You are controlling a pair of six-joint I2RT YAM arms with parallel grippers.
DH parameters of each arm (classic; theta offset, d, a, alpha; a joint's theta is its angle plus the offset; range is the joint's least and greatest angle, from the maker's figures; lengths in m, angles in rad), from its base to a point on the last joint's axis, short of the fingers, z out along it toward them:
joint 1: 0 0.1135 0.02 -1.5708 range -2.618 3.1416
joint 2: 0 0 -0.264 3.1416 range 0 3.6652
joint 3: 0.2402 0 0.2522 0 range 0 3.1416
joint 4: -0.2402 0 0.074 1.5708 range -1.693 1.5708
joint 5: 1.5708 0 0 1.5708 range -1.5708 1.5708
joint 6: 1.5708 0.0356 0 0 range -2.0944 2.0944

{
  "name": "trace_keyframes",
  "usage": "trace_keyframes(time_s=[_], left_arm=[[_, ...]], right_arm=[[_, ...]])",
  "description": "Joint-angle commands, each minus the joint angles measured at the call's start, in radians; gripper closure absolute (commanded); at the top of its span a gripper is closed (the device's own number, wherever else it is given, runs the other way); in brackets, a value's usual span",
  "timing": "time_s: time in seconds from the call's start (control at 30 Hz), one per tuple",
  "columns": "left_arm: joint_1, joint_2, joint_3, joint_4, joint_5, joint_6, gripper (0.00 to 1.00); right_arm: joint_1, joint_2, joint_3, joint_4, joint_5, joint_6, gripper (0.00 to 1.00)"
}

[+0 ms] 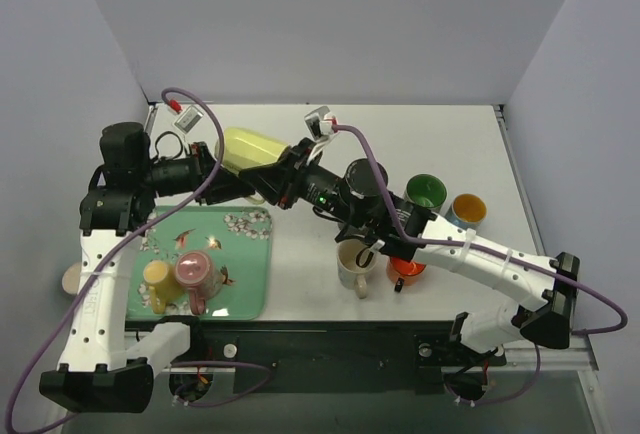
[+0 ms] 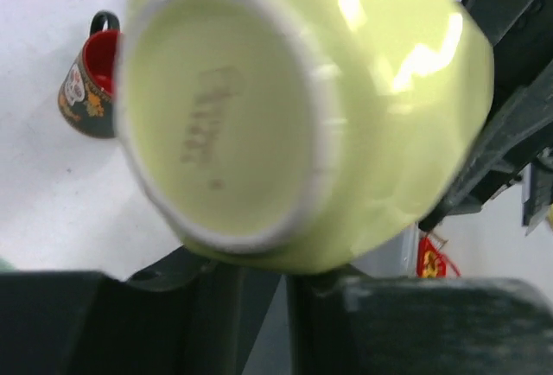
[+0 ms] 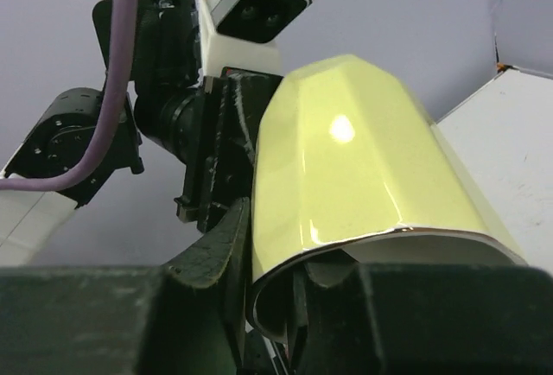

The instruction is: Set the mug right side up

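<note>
White table lies below; above its far left part the pale yellow mug hangs tilted in the air. The right gripper is clamped on its rim wall. The left gripper sits at its base, grip unclear.

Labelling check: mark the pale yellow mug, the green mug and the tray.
pale yellow mug (image 1: 248,148): top view, its side.
green mug (image 1: 426,192): top view, its inside.
tray (image 1: 246,289): top view, bare floor.
</note>
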State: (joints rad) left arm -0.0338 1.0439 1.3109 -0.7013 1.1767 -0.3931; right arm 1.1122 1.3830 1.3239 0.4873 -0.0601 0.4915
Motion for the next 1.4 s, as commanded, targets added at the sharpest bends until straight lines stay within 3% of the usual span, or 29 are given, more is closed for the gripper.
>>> trace_keyframes(time_s=[0.0,0.03,0.13,0.27,0.37,0.5,0.67,0.9,1.07,1.13,1.37], left_arm=[[-0.023,0.013,0.108,-0.230,-0.177,0.358,0.21],[-0.025,0.019,0.120,-0.268,-0.257,0.388,0.15],[-0.021,0.028,0.120,-0.325,-0.550,0.511,0.14],[-0.018,-0.011,0.067,-0.302,-0.684,0.577,0.12],[-0.020,-0.030,0.039,-0.280,-0.774,0.599,0.11],[-0.018,-0.016,-0.016,-0.267,-0.926,0.620,0.09],[-0.017,0.007,-0.059,-0.240,-1.023,0.635,0.09],[-0.012,0.004,-0.090,-0.248,-1.095,0.661,0.08],[0.000,-0.002,-0.113,-0.248,-1.169,0.698,0.08],[0.018,0.008,-0.128,-0.245,-1.192,0.711,0.08],[0.228,0.028,-0.167,-0.234,-1.177,0.778,0.08]], right_arm=[[-0.034,-0.033,0.086,-0.108,0.133,-0.066,1.00],[-0.037,-0.060,0.096,-0.233,0.172,-0.095,1.00],[-0.041,-0.107,0.147,-0.534,0.357,-0.235,1.00],[-0.081,-0.188,0.166,-0.896,0.497,-0.274,1.00],[-0.178,-0.231,0.183,-1.232,0.584,-0.185,1.00],[-0.369,-0.324,0.048,-1.435,0.559,-0.098,1.00],[-0.573,-0.397,-0.199,-1.448,0.408,-0.038,1.00],[-0.673,-0.467,-0.434,-1.382,0.280,-0.001,1.00],[-0.752,-0.464,-0.641,-1.147,0.123,0.022,1.00],[-0.770,-0.440,-0.672,-1.103,0.146,0.038,1.00],[-0.789,-0.361,-0.680,-1.076,0.154,0.028,0.99]])
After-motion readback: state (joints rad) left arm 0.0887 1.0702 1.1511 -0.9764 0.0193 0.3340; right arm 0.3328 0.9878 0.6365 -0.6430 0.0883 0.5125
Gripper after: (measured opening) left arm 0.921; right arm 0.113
